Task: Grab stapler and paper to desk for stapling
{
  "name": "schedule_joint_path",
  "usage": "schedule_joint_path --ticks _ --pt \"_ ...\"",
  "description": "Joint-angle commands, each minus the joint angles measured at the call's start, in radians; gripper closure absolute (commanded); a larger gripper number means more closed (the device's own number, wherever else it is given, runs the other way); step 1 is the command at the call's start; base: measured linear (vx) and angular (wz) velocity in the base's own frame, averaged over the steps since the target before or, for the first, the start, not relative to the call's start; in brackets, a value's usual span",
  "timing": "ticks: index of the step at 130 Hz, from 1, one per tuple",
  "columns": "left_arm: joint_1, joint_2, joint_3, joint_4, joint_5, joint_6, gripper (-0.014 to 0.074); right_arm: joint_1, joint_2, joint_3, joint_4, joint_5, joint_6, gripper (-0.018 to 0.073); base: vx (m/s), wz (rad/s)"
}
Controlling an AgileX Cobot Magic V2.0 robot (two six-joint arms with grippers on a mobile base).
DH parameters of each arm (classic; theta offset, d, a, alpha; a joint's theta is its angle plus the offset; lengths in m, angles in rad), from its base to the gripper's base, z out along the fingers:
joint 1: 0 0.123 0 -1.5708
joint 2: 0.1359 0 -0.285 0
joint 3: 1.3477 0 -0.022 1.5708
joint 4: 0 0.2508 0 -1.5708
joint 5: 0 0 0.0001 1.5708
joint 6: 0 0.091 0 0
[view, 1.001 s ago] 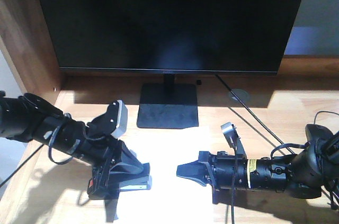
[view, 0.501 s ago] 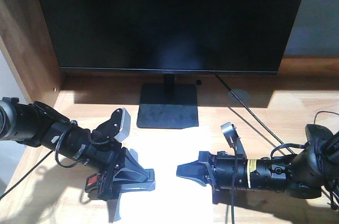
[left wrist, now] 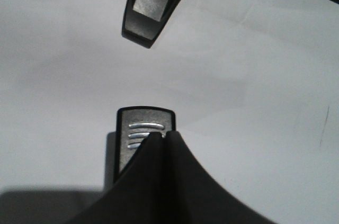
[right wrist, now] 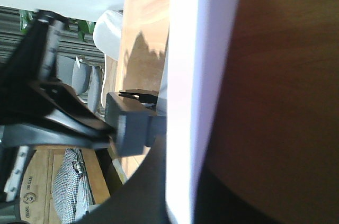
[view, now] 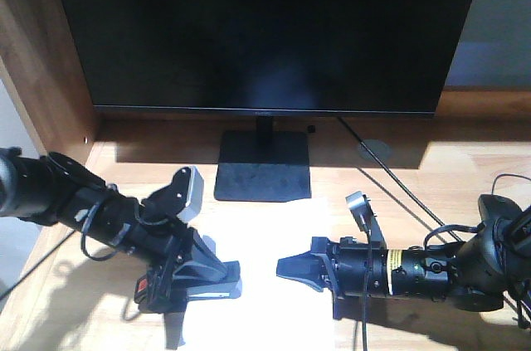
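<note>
Your left gripper sits low at lower left of the front view, jaws shut together on top of the stapler; its black body lies flat on the paper, orange-red patch toward the left end, ribbed grey tip poking out in the wrist view; your right gripper at lower centre-right has its fingers pinched together on the sheet's edge; the white sheet lies on the desk before the monitor stand.
</note>
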Motion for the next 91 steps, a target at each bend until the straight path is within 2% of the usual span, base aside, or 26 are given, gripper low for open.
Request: schedule_joint_path --ticks 1,33,53,68,69,74,75,91 --pt "-0.003 -0.090 -0.009 -0.007 -0.006 -0.002 0.0603 0.000 -0.040 -0.014 0.005 -0.072 -0.012 0.0561 0.00 0.00" --pt "-0.003 -0.222 -0.009 -0.006 -0.007 -0.011 0.0603 0.000 -0.040 -0.014 0.006 -0.078 -0.012 0.0550 0.00 0.00" --pt "-0.003 -0.274 -0.009 -0.006 -0.022 -0.011 0.0603 0.000 -0.040 -0.014 0.010 -0.091 -0.012 0.0480 0.00 0.00" --pt "-0.003 -0.294 -0.009 -0.006 -0.034 -0.011 0.0603 0.000 -0.040 -0.014 0.014 -0.091 -0.012 0.0347 0.00 0.00" --pt "-0.003 -0.295 -0.009 -0.006 -0.034 -0.011 0.0603 0.000 -0.040 -0.014 0.015 -0.091 -0.012 0.0314 0.00 0.00" --pt "-0.003 -0.298 -0.009 -0.006 -0.034 -0.011 0.0603 0.000 -0.041 -0.014 0.019 -0.091 -0.012 0.0268 0.00 0.00" --pt "-0.003 -0.301 -0.009 -0.006 -0.034 -0.011 0.0603 0.000 -0.041 -0.014 0.019 -0.091 -0.012 0.0232 0.00 0.00" --pt "-0.003 -0.317 -0.009 -0.006 -0.035 -0.011 0.0603 0.000 -0.042 -0.014 0.037 -0.095 -0.012 0.0039 0.00 0.00"
